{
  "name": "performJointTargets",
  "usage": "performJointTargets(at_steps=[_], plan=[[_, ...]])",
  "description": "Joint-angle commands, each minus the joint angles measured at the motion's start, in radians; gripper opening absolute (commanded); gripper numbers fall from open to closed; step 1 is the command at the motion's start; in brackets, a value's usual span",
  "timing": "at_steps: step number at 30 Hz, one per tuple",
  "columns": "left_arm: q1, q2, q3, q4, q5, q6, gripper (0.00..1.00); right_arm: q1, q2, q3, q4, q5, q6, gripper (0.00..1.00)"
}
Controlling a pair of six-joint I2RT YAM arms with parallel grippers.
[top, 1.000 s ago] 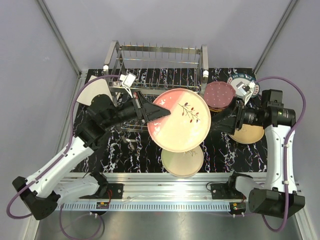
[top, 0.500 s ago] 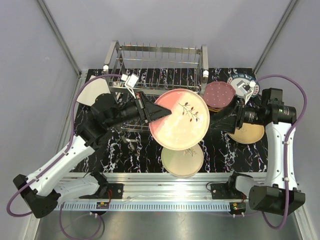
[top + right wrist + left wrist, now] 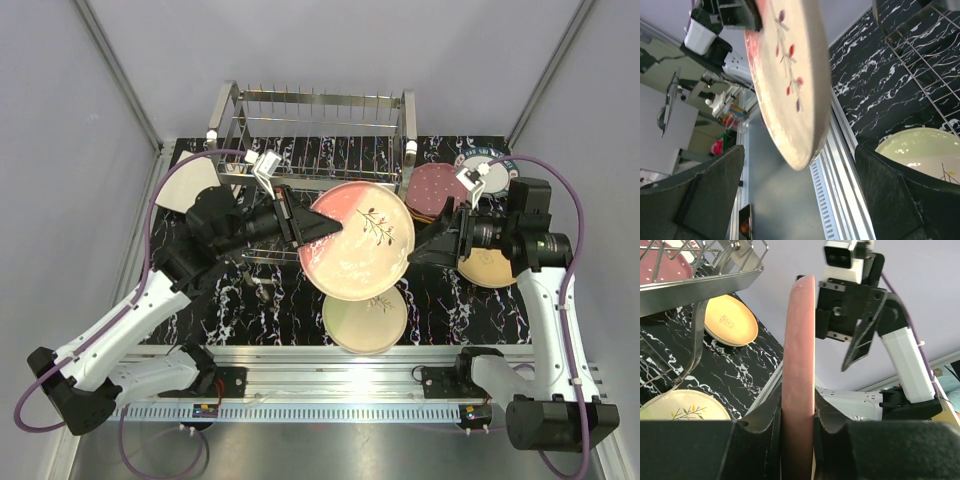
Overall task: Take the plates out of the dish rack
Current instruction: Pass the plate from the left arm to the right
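The left gripper (image 3: 318, 226) is clamped on the left rim of the pink-and-cream plate (image 3: 362, 248). The plate is held tilted in the air, just nearer than the dish rack (image 3: 310, 112). The right gripper (image 3: 420, 252) has its jaws wide apart at the plate's right rim, gripping nothing.

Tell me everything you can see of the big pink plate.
The pink plate is large, round and glossy, ceramic-looking, pink on one side fading to cream, with a thin sprig of red and purple leaves. The left gripper is shut on its rim, holding it tilted in the air in front of the rack, over a cream plate. The open right gripper sits at its opposite rim, apparently not touching.
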Motion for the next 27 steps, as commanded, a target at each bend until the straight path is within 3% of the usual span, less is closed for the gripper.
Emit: performJointTargets(at_steps=[1,3,10,14,15,20,21,22,26,27], plan=[[-0.007,-0.023,0.033,0.221,0.039,-0.052,0.0,0.046,-0.032,-0.073,0.327,0.035,0.289,0.99],[-0.01,-0.024,0.027,0.223,0.041,-0.051,0.0,0.055,-0.037,-0.098,0.467,0.035,0.37,0.99],[-0.01,-0.024,-0.013,0.254,0.019,-0.044,0.0,0.169,-0.034,-0.127,0.702,0.058,0.61,0.92],[-0.01,-0.03,-0.028,0.255,-0.001,-0.031,0.0,0.195,-0.031,-0.155,0.787,0.051,0.699,0.7],[-0.01,-0.032,-0.03,0.255,-0.004,-0.026,0.0,0.195,-0.032,-0.162,0.811,0.049,0.71,0.53],[-0.01,-0.032,-0.037,0.243,-0.016,-0.014,0.0,0.196,-0.048,-0.216,0.923,0.029,0.81,0.16],[-0.01,-0.032,-0.04,0.243,-0.013,-0.012,0.0,0.196,-0.051,-0.222,0.928,0.028,0.813,0.03],[-0.009,-0.033,-0.043,0.243,-0.015,-0.012,0.0,0.195,-0.054,-0.224,0.928,0.028,0.813,0.0],[-0.01,-0.066,-0.056,0.206,-0.042,0.015,0.26,0.195,-0.086,-0.236,0.923,0.022,0.82,0.0],[-0.01,-0.076,-0.057,0.185,-0.077,0.026,0.47,0.193,-0.095,-0.242,0.917,0.022,0.82,0.0]])
